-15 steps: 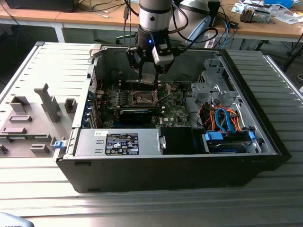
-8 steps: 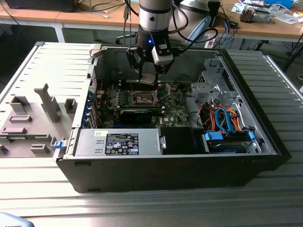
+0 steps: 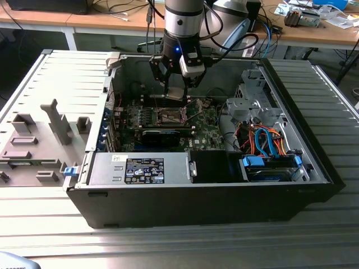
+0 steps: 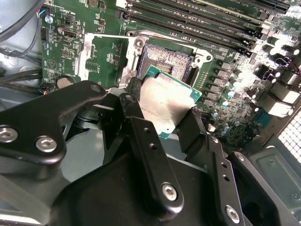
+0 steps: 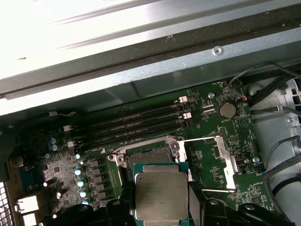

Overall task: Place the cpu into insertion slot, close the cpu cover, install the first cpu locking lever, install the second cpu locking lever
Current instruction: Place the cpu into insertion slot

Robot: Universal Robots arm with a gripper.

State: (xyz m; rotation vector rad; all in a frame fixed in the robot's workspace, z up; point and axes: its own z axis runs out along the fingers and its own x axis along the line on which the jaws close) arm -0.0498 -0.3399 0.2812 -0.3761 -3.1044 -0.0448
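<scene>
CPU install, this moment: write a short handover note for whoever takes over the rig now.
Gripper: jaws shut on the cpu, held above the motherboard inside the open case.
Insertion slot: empty, next to the held cpu in both wrist views.
Cpu cover: swung open, off the slot.
Done: cpu is in the grip and at the slot.
Left: no step finished yet; cpu unseated, cover open.

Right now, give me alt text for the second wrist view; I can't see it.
The gripper holds the cpu by its edges over the empty insertion slot. The cpu cover is flipped open beside it on the green motherboard.
</scene>
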